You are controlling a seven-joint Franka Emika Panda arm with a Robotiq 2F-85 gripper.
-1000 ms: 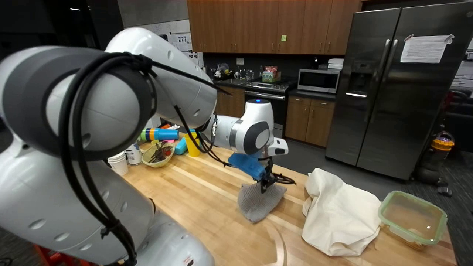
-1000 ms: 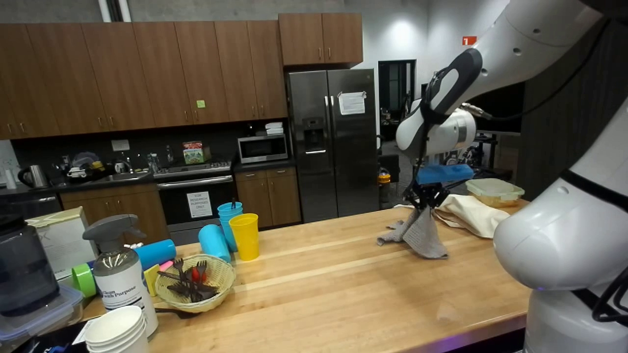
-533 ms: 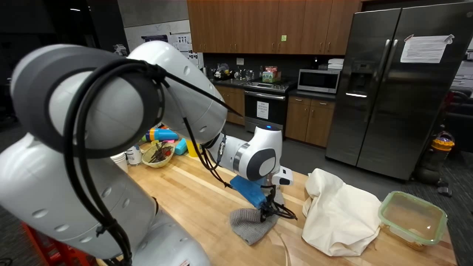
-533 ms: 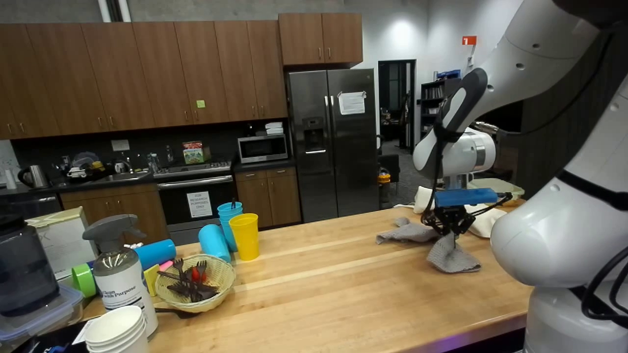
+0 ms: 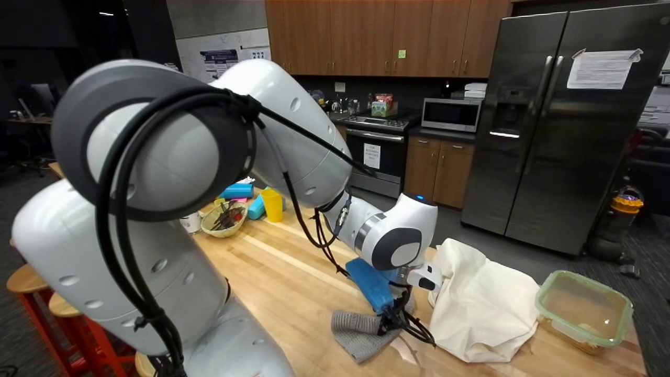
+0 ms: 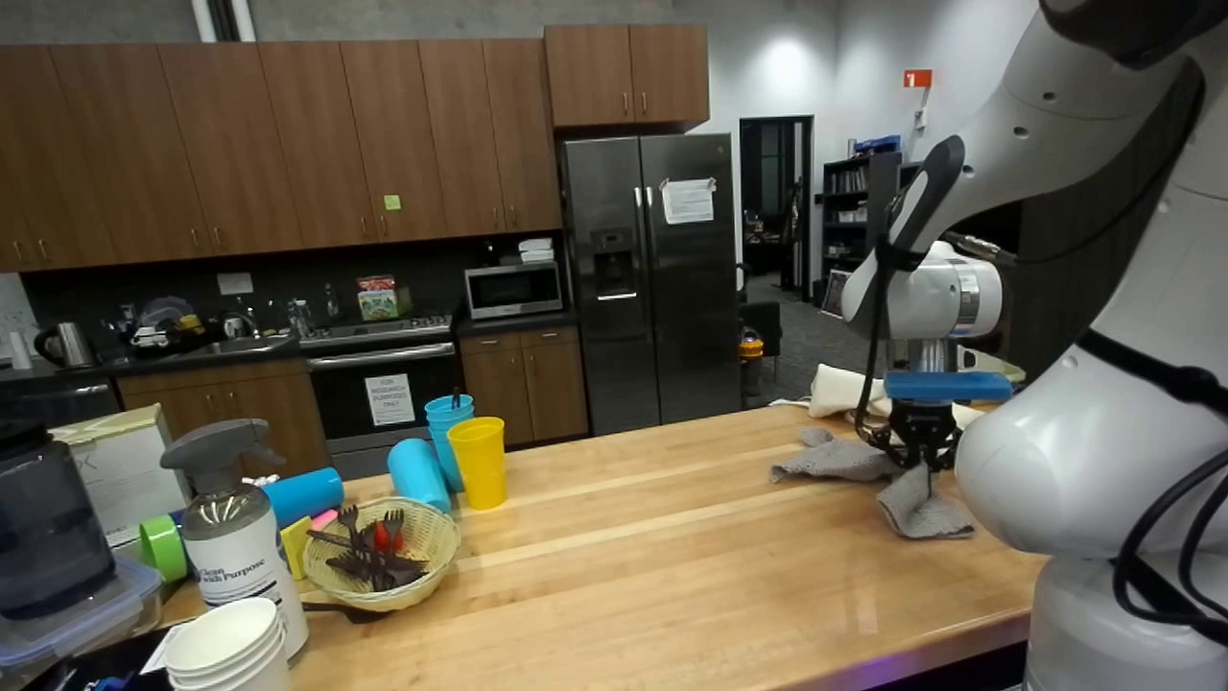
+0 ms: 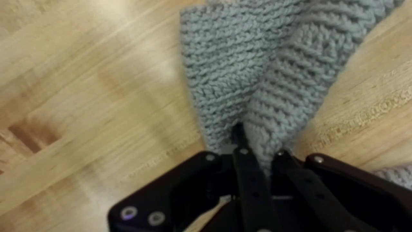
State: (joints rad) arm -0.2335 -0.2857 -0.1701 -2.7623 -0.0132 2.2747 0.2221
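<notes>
Cloth of grey ribbed knit is pinched in your black two-fingered gripper, its loose parts lying on the pale wooden tabletop near the crumpled heap of cream fabric.

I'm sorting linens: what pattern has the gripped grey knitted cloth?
The grey knitted cloth: ridged rows, clearest in the wrist view.

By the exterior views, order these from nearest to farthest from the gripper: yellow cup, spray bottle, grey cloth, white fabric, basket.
1. Grey cloth: pinched between the fingers.
2. White fabric: right of it in an exterior view.
3. Yellow cup: well left, in both exterior views.
4. Basket: left of the yellow cup.
5. Spray bottle: left of the basket.
</notes>
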